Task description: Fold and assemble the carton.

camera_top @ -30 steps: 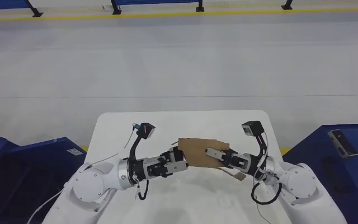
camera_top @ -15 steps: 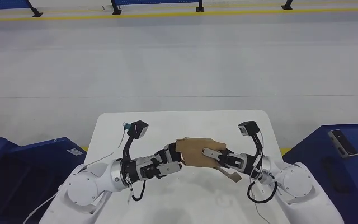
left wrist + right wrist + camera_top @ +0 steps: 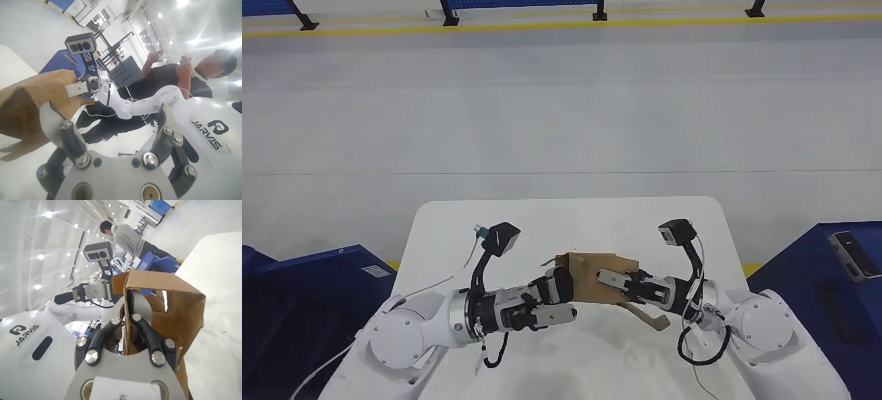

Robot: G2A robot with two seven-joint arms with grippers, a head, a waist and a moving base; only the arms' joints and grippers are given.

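Note:
A brown cardboard carton (image 3: 587, 272) is held above the white table (image 3: 542, 220) between the two arms, partly opened into a tube. My right gripper (image 3: 127, 302) is shut on one carton wall (image 3: 126, 317), one finger inside and one outside; from above the right gripper (image 3: 610, 282) sits at the carton's right side. My left gripper (image 3: 107, 111) is open with its fingers wide apart, and one finger (image 3: 49, 111) lies against the carton (image 3: 24, 106). From above, the left gripper (image 3: 560, 290) is at the carton's left end.
A loose carton flap (image 3: 647, 314) hangs down near the right wrist. Blue bins stand beside the table at the left (image 3: 302, 290) and the right (image 3: 832, 270). The table's far half is bare white surface.
Both grippers and the carton have shifted a little leftward and nearer. The carton looks narrower and more stood up than a second ago. The left wrist has turned.

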